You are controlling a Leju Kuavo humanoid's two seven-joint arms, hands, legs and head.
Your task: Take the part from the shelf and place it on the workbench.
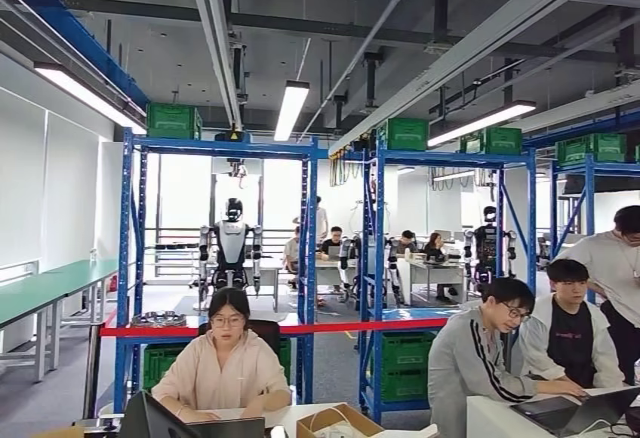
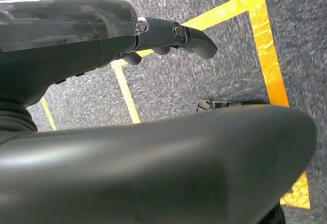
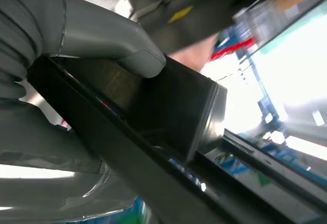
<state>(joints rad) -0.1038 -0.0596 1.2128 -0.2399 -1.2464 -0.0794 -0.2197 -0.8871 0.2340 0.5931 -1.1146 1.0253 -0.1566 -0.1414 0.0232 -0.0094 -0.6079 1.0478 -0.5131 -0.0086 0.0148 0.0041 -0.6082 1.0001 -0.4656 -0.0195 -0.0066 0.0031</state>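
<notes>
Against the right hand (image 3: pixel 96 55), a dark part (image 3: pixel 173 111) is gripped; left hand (image 2: pixel 169 37) fingers hang loosely apart, holding nothing.

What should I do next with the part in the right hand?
Probably hold the grip and turn left toward the green bench. The right hand has its thumb pressed on the dark part, so it looks held. The left hand hangs over the floor, holding nothing. The head view faces shelves, with the bench off to the left.
</notes>
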